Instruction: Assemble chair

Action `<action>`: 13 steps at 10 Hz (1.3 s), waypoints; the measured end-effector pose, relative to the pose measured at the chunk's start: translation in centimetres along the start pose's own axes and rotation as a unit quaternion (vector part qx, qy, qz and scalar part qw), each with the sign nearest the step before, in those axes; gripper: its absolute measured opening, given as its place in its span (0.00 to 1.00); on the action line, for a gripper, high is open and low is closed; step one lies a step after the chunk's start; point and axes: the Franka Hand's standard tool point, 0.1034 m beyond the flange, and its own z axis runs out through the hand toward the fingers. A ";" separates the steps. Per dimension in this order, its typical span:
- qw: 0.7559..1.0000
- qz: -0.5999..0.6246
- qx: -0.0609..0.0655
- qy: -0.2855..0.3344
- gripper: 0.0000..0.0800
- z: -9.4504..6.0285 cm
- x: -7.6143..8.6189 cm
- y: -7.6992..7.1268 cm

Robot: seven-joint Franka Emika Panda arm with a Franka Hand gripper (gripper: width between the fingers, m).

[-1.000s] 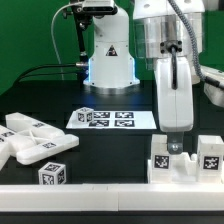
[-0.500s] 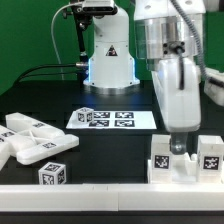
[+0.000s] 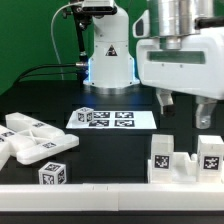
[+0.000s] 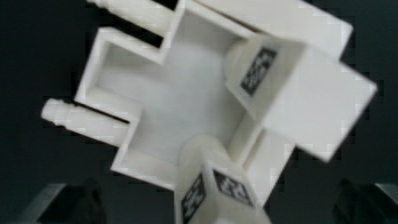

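Gripper (image 3: 182, 108) has lifted clear of the chair subassembly (image 3: 184, 160) at the table's (image 3: 112, 150) front right edge. Fingers (image 3: 161, 99) spread wide, empty. Part probably seated, but the wrist view is blurry. Loose panels (image 3: 28, 140) wait front left.

Warning triangle (image 3: 112, 50) on robot base (image 3: 110, 70), no words legible

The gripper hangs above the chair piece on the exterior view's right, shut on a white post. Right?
No. The gripper hangs above the chair piece on the exterior view's right, but it is open and holds nothing: the exterior view shows its fingers spread apart with nothing between them.
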 end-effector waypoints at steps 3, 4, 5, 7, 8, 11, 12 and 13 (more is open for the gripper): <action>0.993 -0.114 0.000 0.002 0.81 0.0 0.1 0.1; 0.985 -0.174 0.004 0.006 0.81 -0.2 0.2 0.1; 0.964 -0.266 0.014 0.021 0.81 -0.1 0.8 0.9; 0.923 -0.383 0.014 0.039 0.81 0.8 1.8 3.2; 0.900 -0.432 0.015 0.048 0.81 0.8 2.0 3.2; 0.880 -0.471 0.014 0.059 0.81 0.8 2.3 3.0; 0.882 -0.466 0.016 0.064 0.81 0.9 2.6 3.2; 0.888 -0.456 0.016 0.056 0.81 1.2 2.8 3.7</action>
